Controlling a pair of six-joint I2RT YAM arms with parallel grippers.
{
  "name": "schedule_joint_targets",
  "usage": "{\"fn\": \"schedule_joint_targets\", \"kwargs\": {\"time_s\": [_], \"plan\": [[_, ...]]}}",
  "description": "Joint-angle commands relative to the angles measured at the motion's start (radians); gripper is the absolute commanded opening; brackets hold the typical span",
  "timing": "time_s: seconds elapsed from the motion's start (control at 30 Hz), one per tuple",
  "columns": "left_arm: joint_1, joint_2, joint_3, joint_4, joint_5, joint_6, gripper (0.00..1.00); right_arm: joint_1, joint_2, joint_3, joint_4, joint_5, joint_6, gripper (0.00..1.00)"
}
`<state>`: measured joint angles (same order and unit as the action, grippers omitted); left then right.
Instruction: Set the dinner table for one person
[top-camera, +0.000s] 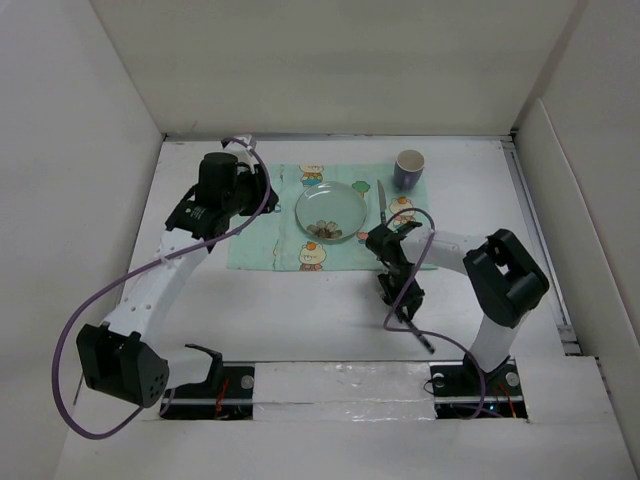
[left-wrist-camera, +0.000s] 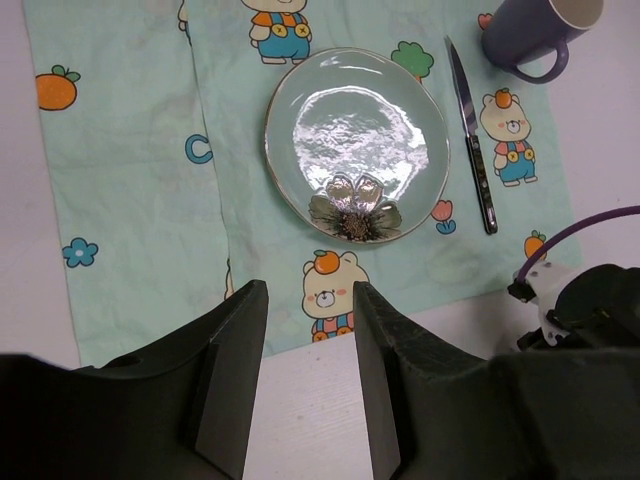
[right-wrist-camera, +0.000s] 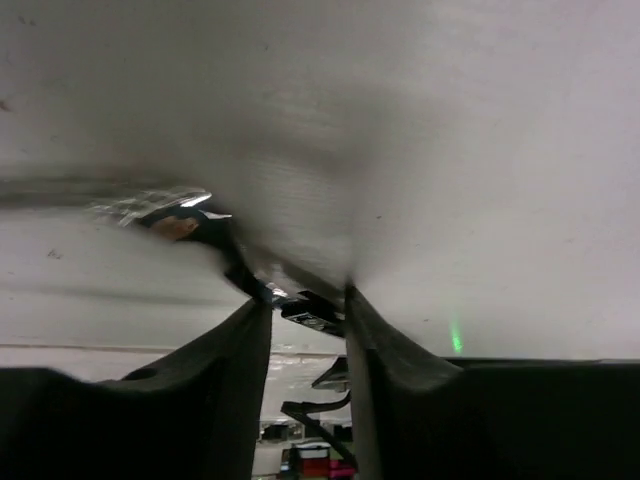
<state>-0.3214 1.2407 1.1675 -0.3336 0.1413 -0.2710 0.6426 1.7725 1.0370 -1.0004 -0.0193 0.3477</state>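
One placemat, one plate, one knife and one mug on the dinner table (top-camera: 300, 320).

The dinner table lies flat between white walls and seems wider left to right than near to far. At the left, the left gripper (left-wrist-camera: 310, 290) hovers by the left part of the placemat (left-wrist-camera: 130, 200), jaws apart and empty. The only readable writing is a blue letter "C" (left-wrist-camera: 197, 148) on the cloth, where three cartoon bears show. At centre sits the plate (left-wrist-camera: 355, 110). The knife (left-wrist-camera: 472, 150) lies just right of it, long axis near to far, blade far. The mug (left-wrist-camera: 525, 35) stands at the far right. The right gripper (top-camera: 400, 297) is near of the placemat at a thin dark utensil (top-camera: 420, 338); whether it pinches cannot be told.
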Motion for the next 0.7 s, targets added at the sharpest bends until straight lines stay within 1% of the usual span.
{"fn": "schedule_joint_targets", "kwargs": {"time_s": [0.0,0.07,0.17,0.27,0.33,0.4,0.43,0.47,0.53,0.57,0.63,0.67], "plan": [[-0.004,-0.044,0.024,0.013,-0.012,0.006,0.36,0.037,0.005,-0.005,0.065,-0.016,0.013,0.32],[-0.004,-0.05,0.026,0.008,-0.023,0.004,0.36,0.071,-0.002,0.005,0.095,-0.034,0.034,0.23],[-0.004,-0.055,0.029,0.008,-0.028,0.001,0.36,0.121,0.002,0.043,0.134,-0.094,0.062,0.14],[-0.004,-0.055,0.044,0.002,-0.031,-0.002,0.36,0.164,0.042,0.116,0.166,-0.116,0.089,0.09],[-0.004,-0.057,0.05,0.001,-0.032,-0.004,0.36,0.183,0.071,0.19,0.169,-0.091,0.099,0.06],[-0.004,-0.063,0.05,0.001,-0.034,-0.004,0.36,0.204,0.11,0.227,0.175,-0.065,0.117,0.05],[-0.004,-0.063,0.052,-0.007,-0.039,-0.002,0.36,0.204,0.117,0.25,0.19,-0.058,0.125,0.06],[-0.004,-0.064,0.049,-0.01,-0.042,0.0,0.36,0.218,0.129,0.255,0.2,-0.053,0.14,0.14],[-0.004,-0.07,0.038,-0.015,-0.046,0.004,0.36,0.229,0.136,0.255,0.244,-0.047,0.157,0.2],[-0.004,-0.073,0.034,-0.018,-0.048,0.004,0.36,0.229,0.139,0.245,0.259,-0.047,0.174,0.28],[-0.004,-0.081,0.026,-0.024,-0.055,0.006,0.36,0.238,0.137,0.23,0.302,-0.025,0.189,0.39],[-0.004,-0.083,0.024,-0.027,-0.058,0.007,0.36,0.238,0.13,0.206,0.316,-0.018,0.203,0.45]]}}
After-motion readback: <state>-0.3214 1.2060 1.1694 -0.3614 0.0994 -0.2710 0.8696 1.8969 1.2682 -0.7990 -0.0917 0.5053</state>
